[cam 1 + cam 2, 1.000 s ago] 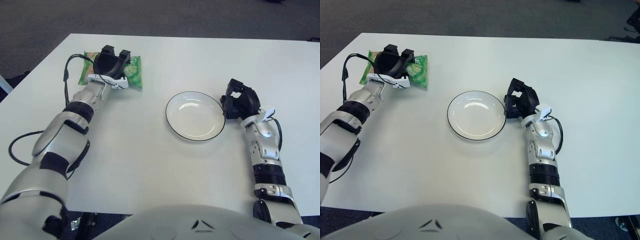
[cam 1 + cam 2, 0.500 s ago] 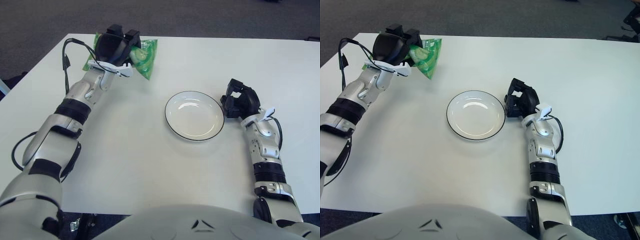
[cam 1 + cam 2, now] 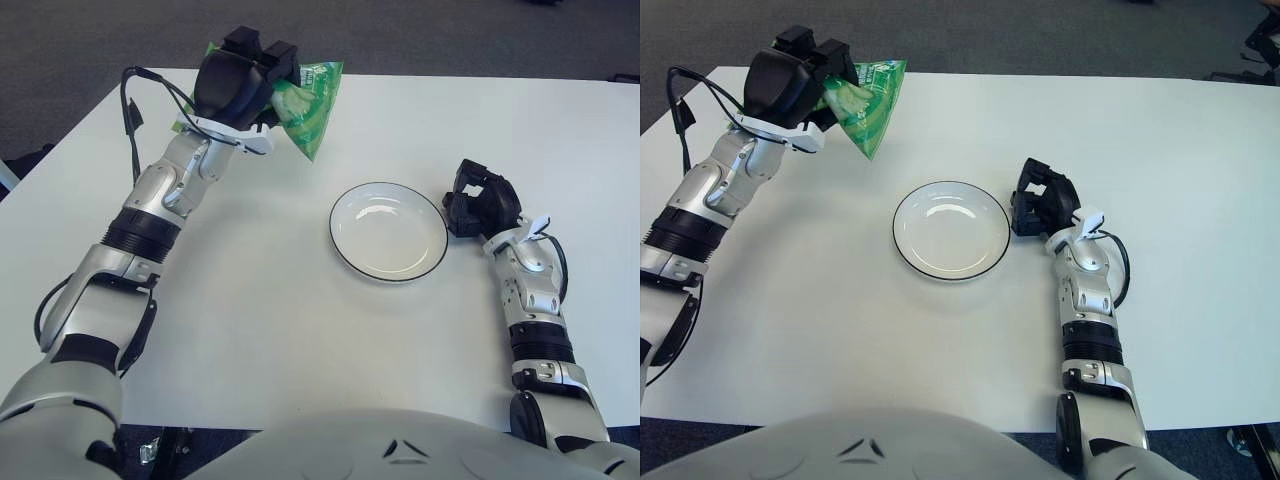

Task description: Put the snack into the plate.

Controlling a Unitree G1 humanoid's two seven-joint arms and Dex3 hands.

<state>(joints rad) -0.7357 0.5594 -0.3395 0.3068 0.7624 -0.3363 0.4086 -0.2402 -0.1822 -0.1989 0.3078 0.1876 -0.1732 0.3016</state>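
Near the middle of the white counter (image 3: 300, 330), a round shallow plate (image 3: 389, 231): glossy white, thin dark rim, nothing in it but a pale glint of reflected light on the smooth bowl. Well apart from it, up and to the left, a green snack (image 3: 306, 103) packet of crinkled shiny film, printed with pale round slices, lifted clear of the counter and hanging tilted with one corner pointing down. Clamped around its upper left part, the left hand (image 3: 237, 85), black and blocky, fingers curled tight on the packet, a white bracket at the wrist and a loose black cable (image 3: 135, 95) looping off the silver forearm. Just beside the plate's right edge, the right hand (image 3: 479, 198), also black, fingers curled in on themselves and gripping nothing, low at the counter; cannot tell whether touching the rim or merely close to it. Below it, a silver and black forearm with a small white tab at the wrist. Matte, smooth counter surface, dark carpet (image 3: 400, 30) beyond its far edge.
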